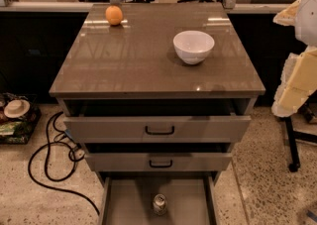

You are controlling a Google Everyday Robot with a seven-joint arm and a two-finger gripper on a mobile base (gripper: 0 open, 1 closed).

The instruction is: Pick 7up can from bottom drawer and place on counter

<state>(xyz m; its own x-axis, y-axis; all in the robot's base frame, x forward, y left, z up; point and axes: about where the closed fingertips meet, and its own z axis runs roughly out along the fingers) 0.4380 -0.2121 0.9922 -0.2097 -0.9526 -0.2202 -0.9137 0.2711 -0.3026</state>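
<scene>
The 7up can (159,203) stands upright on the flat grey floor of the open bottom drawer (130,204), near its middle, silver top facing up. The glossy brownish-grey counter (133,60) tops the grey cabinet. My gripper (293,86) hangs at the right edge of the view, beside the counter's right side and well above and to the right of the can. It holds nothing that I can see.
A white bowl (193,46) sits on the counter's right half and an orange fruit (114,15) at its back left. Two handled drawers (158,129) (159,162) stand partly open above the bottom drawer. Black cables (49,154) lie on the floor at left; a black stand leg (292,144) at right.
</scene>
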